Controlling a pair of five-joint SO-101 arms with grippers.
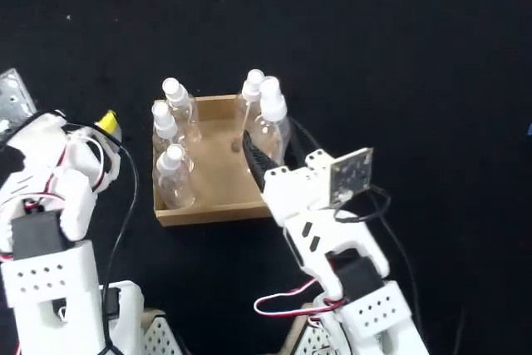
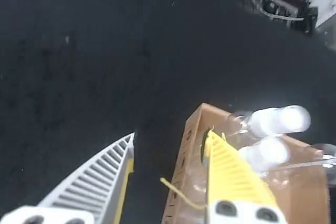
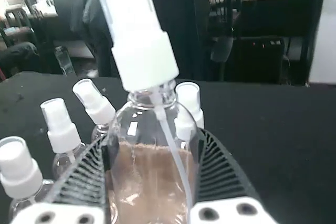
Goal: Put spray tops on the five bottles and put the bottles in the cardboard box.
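**Setting the last bottle down cleanly in the box**

At the left, the left claw (image 2: 169, 142) hangs open and empty well to the left of the cardboard box (image 1: 212, 209), clear of the rim, so it should stay put and not nudge the box. Inside, three capped bottles (image 1: 172, 176) stand in a row along the left side, running from near to far. A fourth bottle (image 1: 252, 89) stands at the far right corner.

Just near of it, the right claw (image 3: 152, 145) is closed around the body of the fifth bottle (image 1: 270, 126), upright with its spray top (image 3: 139, 40) on, at the right edge of the box. Whether its base already rests on the box floor I cannot tell.

The step looks like the final placement. To do it well:

- Keep the bottle vertical.
- Make sure the base is inside the right wall, not on it.
- Lower until the floor bears the weight.
- Part the fingers only slightly, because the fourth bottle is close.
- Draw back toward the near side, over the black counter (image 1: 416, 81), without brushing the tall spray top.
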